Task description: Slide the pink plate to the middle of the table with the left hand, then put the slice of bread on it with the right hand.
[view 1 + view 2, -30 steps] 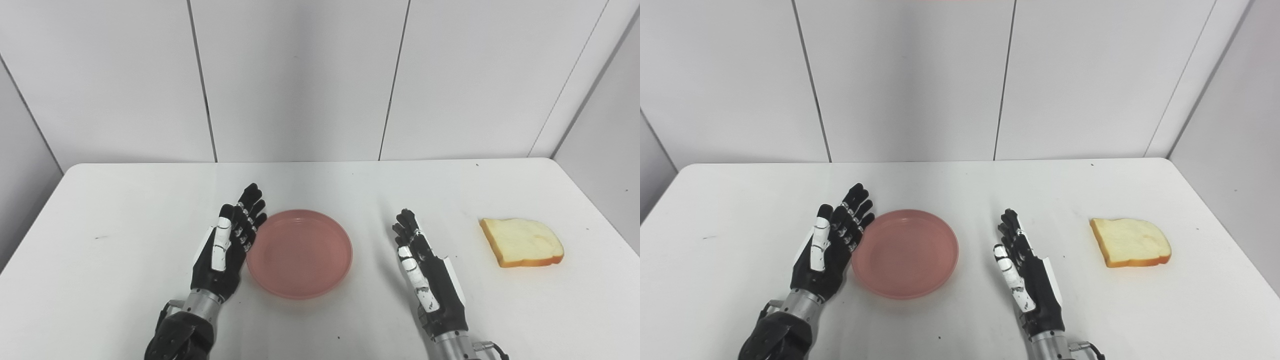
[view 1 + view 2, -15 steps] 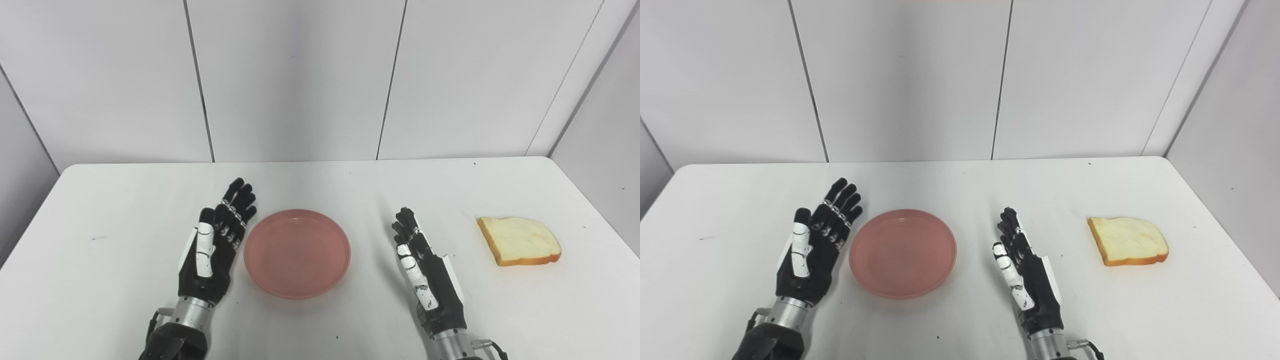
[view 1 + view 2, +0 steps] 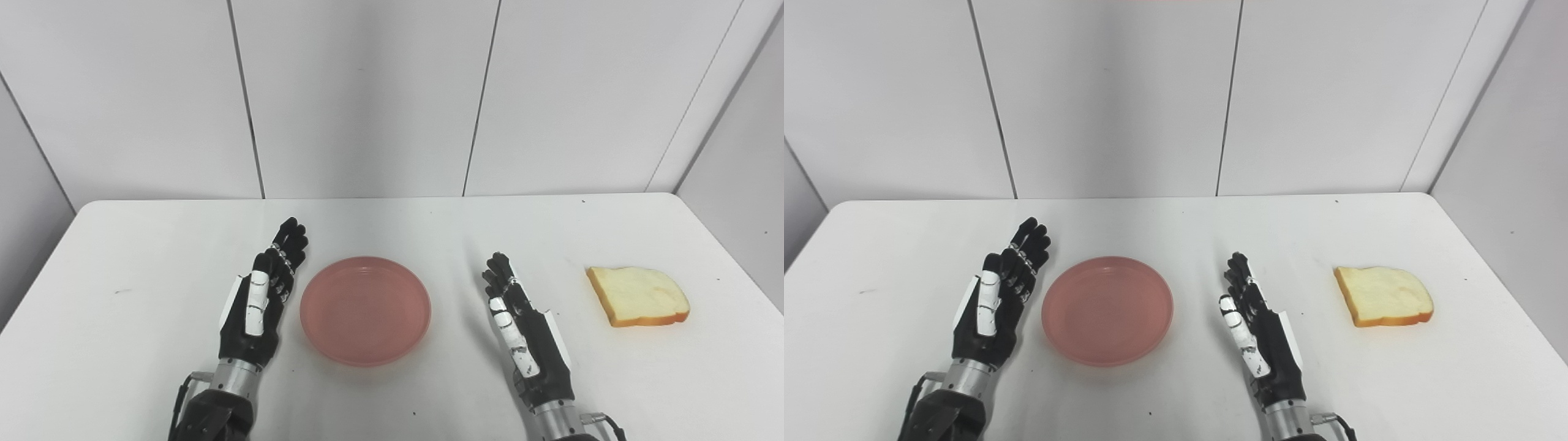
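Pink plate (image 3: 365, 311) mid-bench (image 3: 122, 245), bare. Left hand (image 3: 260, 303) just beside it, fingers extended, empty. Right hand (image 3: 523, 334) likewise empty. Bread slice (image 3: 638, 296) far right.

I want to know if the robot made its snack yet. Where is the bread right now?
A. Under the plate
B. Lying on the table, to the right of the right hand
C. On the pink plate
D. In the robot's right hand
B: the slice of bread lies flat on the table, beyond the empty, open right hand, and the pink plate has nothing on it.
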